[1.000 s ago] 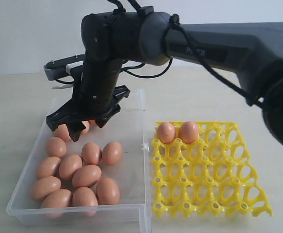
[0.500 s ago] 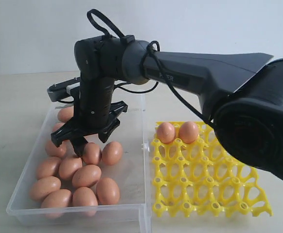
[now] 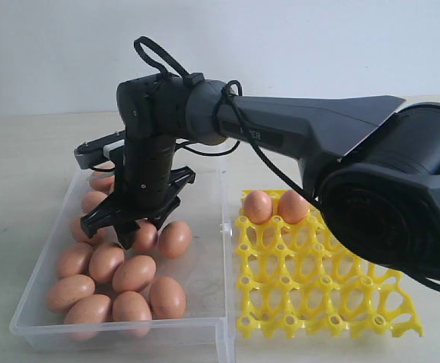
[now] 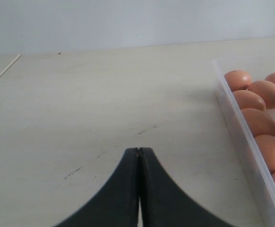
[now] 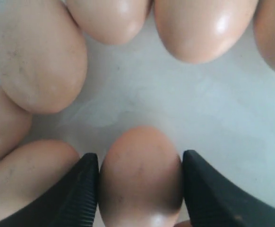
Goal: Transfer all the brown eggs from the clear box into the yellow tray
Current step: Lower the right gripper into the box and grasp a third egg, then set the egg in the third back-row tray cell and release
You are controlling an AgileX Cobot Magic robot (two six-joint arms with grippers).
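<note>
One brown egg (image 5: 140, 189) lies on the clear box (image 3: 122, 331) floor between the fingers of the right gripper (image 3: 138, 228), both pads against its sides, set fairly wide. Other brown eggs (image 3: 133, 274) crowd nearby. Two sit in the yellow tray (image 3: 318, 295). Beside the box, the left gripper (image 4: 138, 156) is pinched closed over the counter (image 4: 81, 118).

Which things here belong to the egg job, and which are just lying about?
Job: eggs, clear box, yellow tray, right gripper shut on one egg in the box.
Idle: left gripper, shut, beside the box over the table. No stray objects in view.
</note>
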